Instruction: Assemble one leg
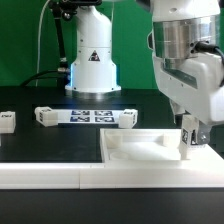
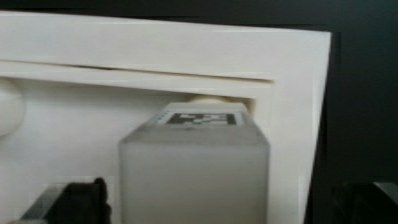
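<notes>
My gripper (image 1: 190, 133) is at the exterior view's right, opening around the leg (image 1: 191, 143), a small white post with a black-and-white tag. The leg is upright, its lower end at the far right part of the large flat white piece (image 1: 130, 152). In the wrist view the leg (image 2: 196, 165) fills the middle between my dark fingers (image 2: 79, 203), tag (image 2: 201, 118) facing the camera. My gripper (image 2: 228, 204) sits over the white piece (image 2: 107, 50). A small round white knob (image 2: 214, 100) shows just past the leg's end. Whether the leg touches the piece I cannot tell.
The marker board (image 1: 85, 116) lies across the black table behind the white piece. Another small white tagged post (image 1: 7, 121) lies at the exterior view's left edge. The robot base (image 1: 92, 60) stands at the back.
</notes>
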